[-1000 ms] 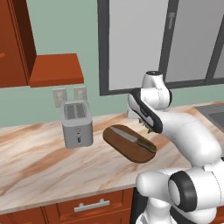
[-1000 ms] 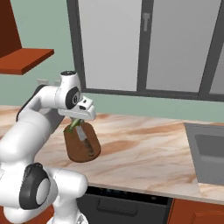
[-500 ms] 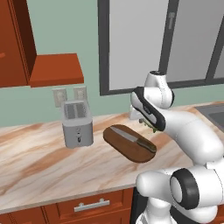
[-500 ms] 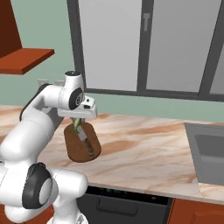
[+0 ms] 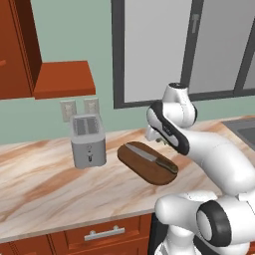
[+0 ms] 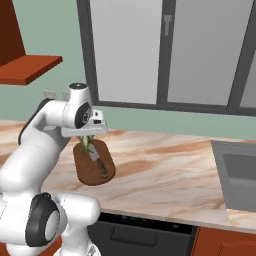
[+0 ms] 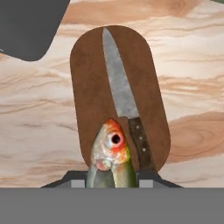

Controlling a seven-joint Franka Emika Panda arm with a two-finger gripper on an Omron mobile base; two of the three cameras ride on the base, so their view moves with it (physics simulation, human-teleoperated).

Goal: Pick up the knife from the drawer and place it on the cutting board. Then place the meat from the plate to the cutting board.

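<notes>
Since a second ago the gripper (image 6: 87, 145) has shifted slightly over the board (image 5: 149, 163), carrying the meat (image 7: 110, 153) with it; the knife (image 5: 151, 157) has not moved. The meat, a pale fish-like piece with green sides and an orange patch round its eye, is clamped between the closed fingers and hangs above the near end of the board, just beside the knife's handle. The knife lies flat along the board, blade toward the end nearer the toaster (image 5: 88, 140), dark handle toward the arm. The board rests on the marble counter (image 5: 45, 189), near its middle, with the toaster just beside it toward the wall and a sink (image 6: 240, 175) well apart at the counter's right end.
</notes>
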